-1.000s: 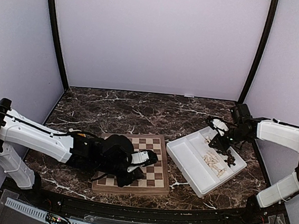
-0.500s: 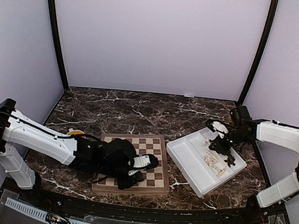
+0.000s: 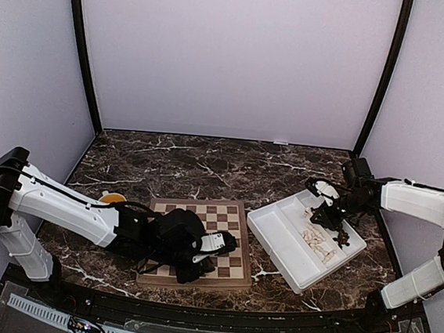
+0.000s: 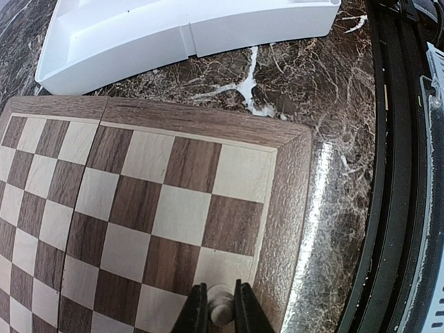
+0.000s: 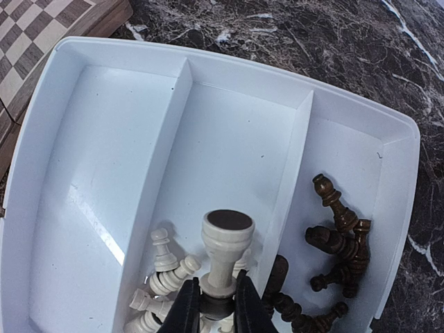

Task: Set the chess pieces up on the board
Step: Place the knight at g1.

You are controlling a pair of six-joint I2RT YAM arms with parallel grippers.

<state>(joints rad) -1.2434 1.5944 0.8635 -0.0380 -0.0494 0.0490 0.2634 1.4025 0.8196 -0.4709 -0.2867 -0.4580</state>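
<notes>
Left fingers (image 4: 196,313) pinching cream piece (image 4: 220,306), right fingers (image 5: 186,309) pinching pale piece (image 5: 226,251)

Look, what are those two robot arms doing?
They are setting up chess. The left pincer holds a cream piece at an edge square of the chessboard. The right pincer grips another cream piece, base up, over the white tray's middle compartment, where more cream pieces lie. Dark pieces lie in the end compartment.

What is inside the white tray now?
Three compartments: one shows nothing, the middle holds pale pieces, the outer dark pieces. The right gripper, shut on a pale piece, hides part of the pale pile.
</notes>
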